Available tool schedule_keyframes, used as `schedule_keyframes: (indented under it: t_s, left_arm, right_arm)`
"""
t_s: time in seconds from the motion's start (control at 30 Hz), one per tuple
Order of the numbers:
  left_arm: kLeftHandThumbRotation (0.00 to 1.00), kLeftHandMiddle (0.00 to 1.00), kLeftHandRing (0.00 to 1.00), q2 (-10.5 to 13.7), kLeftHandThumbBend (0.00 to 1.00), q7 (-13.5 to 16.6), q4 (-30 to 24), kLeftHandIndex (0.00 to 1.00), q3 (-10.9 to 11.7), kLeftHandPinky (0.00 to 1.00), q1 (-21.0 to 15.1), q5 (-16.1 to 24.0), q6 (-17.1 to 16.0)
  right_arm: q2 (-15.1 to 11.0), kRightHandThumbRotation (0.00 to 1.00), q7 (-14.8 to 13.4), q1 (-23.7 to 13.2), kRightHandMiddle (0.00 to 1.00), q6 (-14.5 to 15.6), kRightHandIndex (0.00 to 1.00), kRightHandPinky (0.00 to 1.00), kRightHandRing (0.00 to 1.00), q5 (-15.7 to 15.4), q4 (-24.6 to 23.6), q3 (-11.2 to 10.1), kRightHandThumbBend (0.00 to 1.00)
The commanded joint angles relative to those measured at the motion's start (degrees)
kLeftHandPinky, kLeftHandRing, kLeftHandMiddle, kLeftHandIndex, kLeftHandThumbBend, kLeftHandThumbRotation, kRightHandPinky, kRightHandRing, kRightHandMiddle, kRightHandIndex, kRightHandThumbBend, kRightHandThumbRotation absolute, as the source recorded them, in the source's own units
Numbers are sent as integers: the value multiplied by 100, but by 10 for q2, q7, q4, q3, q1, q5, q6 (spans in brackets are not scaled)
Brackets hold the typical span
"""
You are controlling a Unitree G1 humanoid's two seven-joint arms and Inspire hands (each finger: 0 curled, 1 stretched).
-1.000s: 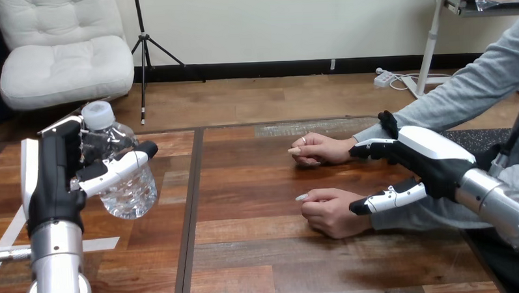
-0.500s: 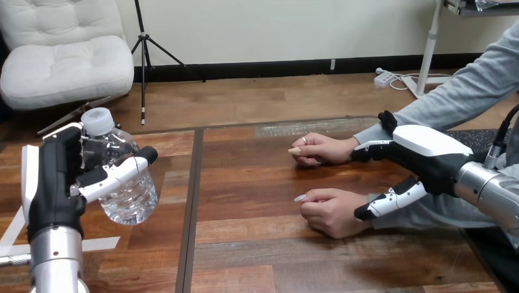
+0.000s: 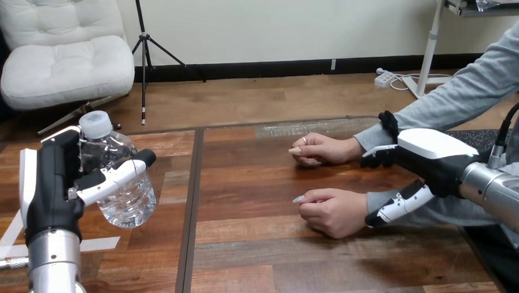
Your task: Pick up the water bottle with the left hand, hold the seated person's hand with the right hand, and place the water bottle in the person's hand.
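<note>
- The person's nearer hand (image 3: 331,212) rests as a loose fist on the table (image 3: 267,263).
- Well to the left of it, the left hand (image 3: 53,186) has its fingers and thumb curled round the water bottle (image 3: 125,190). The bottle is tilted and clear of the table, with its white cap (image 3: 95,124) uppermost.
- Just right of it, the right hand (image 3: 433,160) sits over the grey-sleeved wrist. Its thumb (image 3: 399,208) and fingers (image 3: 378,157) are spread wide and not closed on the wrist.
- Just behind it, the person's farther hand (image 3: 322,147) lies on the table.

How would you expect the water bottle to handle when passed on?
The water bottle looks thin-walled, so it will probably flex under the left robot hand. Its round body would likely roll if laid on the table.
</note>
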Motion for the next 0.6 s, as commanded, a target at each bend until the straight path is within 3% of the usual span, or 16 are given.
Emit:
schedule_keyframes:
  t_s: [0.0,0.4,0.57]
  left_arm:
    - [0,42,38,5,68,0,-48,43,3,32,-23,1,-13]
    - [0,42,38,8,68,-1,-54,43,5,32,-19,4,-11]
    - [0,42,38,10,68,-3,-53,43,8,32,-19,2,-17]
  right_arm:
    - [-17,49,-15,-60,84,4,83,83,83,-9,5,10,100]
    - [-20,50,12,-69,85,31,84,81,84,-16,10,21,100]
    - [-22,50,7,-68,84,42,84,78,84,-24,14,28,100]
